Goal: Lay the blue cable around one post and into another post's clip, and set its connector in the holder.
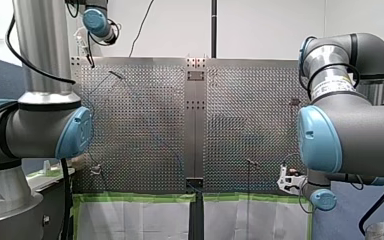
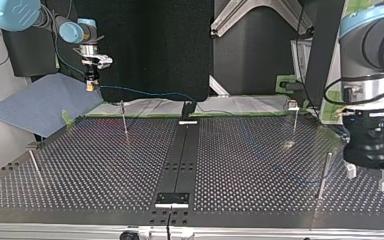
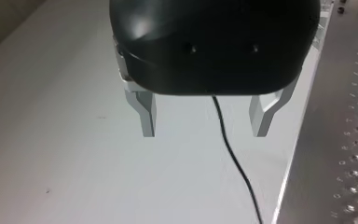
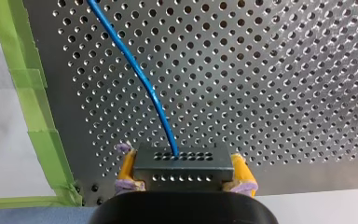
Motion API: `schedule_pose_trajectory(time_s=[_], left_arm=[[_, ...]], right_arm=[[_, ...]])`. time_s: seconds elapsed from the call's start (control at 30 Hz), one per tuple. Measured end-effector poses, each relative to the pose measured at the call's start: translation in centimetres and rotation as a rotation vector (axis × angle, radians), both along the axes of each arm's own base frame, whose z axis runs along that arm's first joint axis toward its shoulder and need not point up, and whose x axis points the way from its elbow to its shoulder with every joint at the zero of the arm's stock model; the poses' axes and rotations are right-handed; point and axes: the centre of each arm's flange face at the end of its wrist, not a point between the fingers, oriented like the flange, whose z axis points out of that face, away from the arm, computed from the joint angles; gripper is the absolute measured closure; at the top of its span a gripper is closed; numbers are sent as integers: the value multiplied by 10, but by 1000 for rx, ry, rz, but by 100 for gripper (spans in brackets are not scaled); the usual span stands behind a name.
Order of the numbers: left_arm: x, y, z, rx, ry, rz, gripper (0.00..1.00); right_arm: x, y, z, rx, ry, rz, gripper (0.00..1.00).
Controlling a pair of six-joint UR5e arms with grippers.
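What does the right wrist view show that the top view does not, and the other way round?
Only the right wrist view: the dark connector with its rows of holes, clamped between my right gripper's yellow pads. Only the top view: my left gripper, open above the table, and thin posts standing on it. Both: my right gripper, the blue cable leaving it, and the perforated table.

front and top opposed, sharing table (image 1: 145, 125), wrists close-up
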Motion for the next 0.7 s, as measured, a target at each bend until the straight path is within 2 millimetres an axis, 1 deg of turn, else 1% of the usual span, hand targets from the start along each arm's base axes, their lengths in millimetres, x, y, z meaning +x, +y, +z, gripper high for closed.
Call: schedule_pose_trajectory(time_s=[0.2,0.3,0.47,0.7], left_arm=[[3,-7,-22,38,93,-6,0],[2,-10,-29,59,133,-7,0],[-2,-14,-35,98,185,-8,0],[-9,-14,-42,157,262,7,0]], right_arm=[[0,0,0,1,0,0,64],[0,0,0,1,0,0,64],[0,0,0,2,0,-1,64],[1,0,0,2,0,1,64]])
